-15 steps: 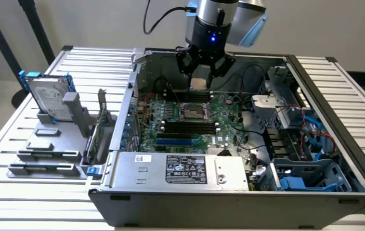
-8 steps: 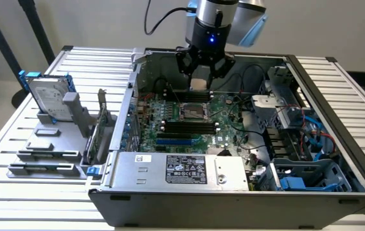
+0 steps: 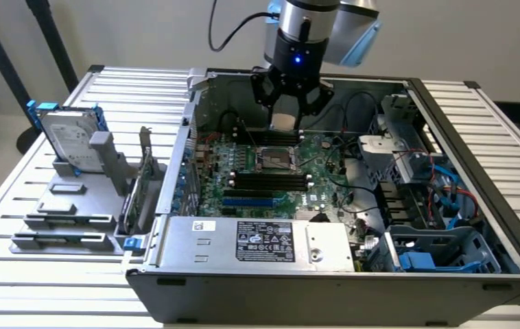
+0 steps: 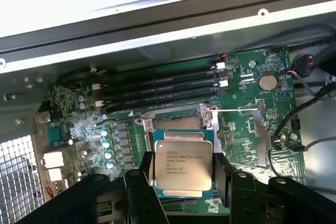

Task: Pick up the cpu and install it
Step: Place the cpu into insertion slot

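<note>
My gripper hangs inside the open computer case, shut on the cpu. The chip is a small flat square with a pale metal top. It floats a little above the motherboard's open cpu socket and slightly behind it. In the wrist view the cpu shows its printed silver top, clamped on two opposite edges by the black fingers. Beyond it lies the socket, with its metal frame swung open.
Black memory slots flank the socket on the green motherboard. Cables and a drive cage crowd the case at the exterior view's right. The power supply sits at the front. Left of the case stand the hard drive and grey holder blocks.
</note>
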`<action>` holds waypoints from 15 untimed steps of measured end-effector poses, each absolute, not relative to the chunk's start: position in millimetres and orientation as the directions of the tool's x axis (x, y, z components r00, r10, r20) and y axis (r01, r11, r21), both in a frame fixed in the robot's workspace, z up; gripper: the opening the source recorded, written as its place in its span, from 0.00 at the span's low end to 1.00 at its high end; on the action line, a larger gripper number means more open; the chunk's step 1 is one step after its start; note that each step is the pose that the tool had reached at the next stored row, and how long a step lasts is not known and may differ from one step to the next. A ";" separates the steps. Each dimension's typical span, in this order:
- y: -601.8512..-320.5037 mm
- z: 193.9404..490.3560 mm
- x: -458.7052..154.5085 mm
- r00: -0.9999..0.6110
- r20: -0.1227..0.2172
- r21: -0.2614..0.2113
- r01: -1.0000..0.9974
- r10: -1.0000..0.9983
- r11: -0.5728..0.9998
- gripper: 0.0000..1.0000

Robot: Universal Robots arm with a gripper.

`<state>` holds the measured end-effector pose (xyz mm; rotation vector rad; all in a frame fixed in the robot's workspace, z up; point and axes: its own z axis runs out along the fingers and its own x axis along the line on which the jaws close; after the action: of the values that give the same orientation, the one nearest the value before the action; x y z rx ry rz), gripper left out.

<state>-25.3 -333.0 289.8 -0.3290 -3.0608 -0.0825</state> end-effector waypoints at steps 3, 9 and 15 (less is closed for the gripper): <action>-332.9 288.4 -25.3 -0.964 0.068 0.047 0.261 0.258 0.964 0.55; -332.9 285.8 -25.3 -0.933 0.070 0.046 0.356 0.352 0.933 0.55; -332.9 282.1 -25.3 -0.892 0.070 0.046 0.451 0.447 0.891 0.55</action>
<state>-25.3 -332.9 282.1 -0.7124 -2.9989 -0.0938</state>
